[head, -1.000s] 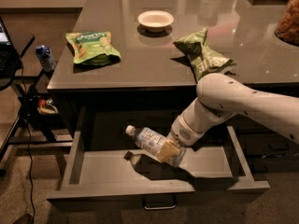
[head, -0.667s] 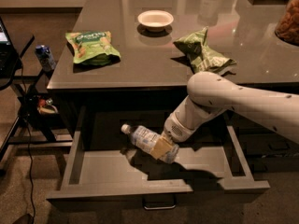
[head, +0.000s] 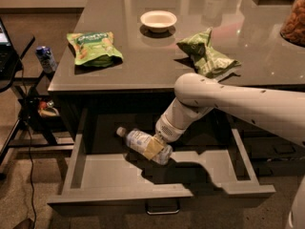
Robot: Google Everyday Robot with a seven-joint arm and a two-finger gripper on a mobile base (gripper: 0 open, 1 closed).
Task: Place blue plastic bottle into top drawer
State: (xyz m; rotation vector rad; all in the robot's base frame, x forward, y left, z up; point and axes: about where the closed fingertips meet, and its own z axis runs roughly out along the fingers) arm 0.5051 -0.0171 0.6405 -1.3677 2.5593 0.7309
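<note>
The blue plastic bottle (head: 139, 141) is clear and pale bluish with a white cap. It lies nearly flat, cap to the left, low inside the open top drawer (head: 162, 192). My gripper (head: 155, 148) reaches down into the drawer from the right and is shut on the bottle's rear half. The drawer is pulled far out, with its small metal loop handle (head: 162, 208) at the front. The white arm (head: 238, 104) covers the drawer's right middle part.
On the glossy cabinet top stand a white bowl (head: 158, 19), a green snack bag (head: 94, 46) and a crumpled green bag (head: 206, 55). A small dark blue can (head: 46, 59) stands on a side stand at left. Cables run over the floor at left.
My gripper has carried the bottle to the left and slightly deeper into the drawer, and the bottle now lies flatter.
</note>
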